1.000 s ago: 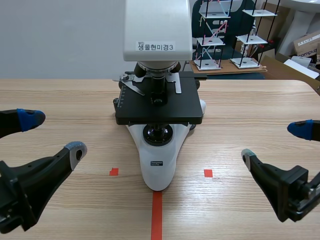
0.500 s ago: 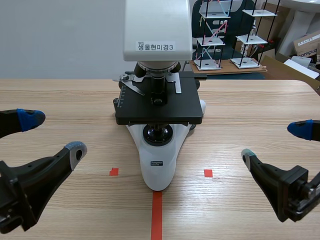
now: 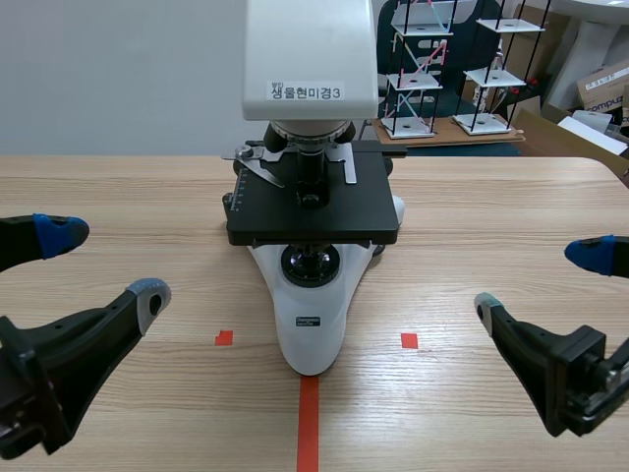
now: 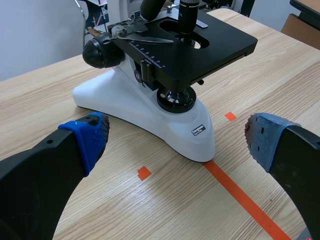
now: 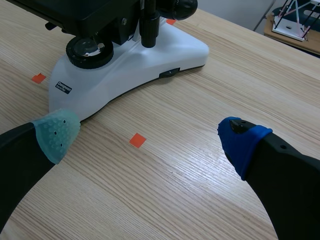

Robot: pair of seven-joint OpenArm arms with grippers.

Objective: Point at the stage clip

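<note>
Clip in sight: the stage clip (image 3: 257, 165), a thin silver arm, lies on the microscope (image 3: 313, 334), at the far left corner of its black stage (image 3: 313, 218), slanting in toward the stage's middle; left gripper (image 3: 103, 264) spread wide, holding nothing; right gripper (image 3: 541, 282) likewise spread and empty; the clip sits ahead, higher and inward of the left gripper, which looks the nearer.

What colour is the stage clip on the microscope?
The stage clip is silvery metal, clearest in the left wrist view.
</note>
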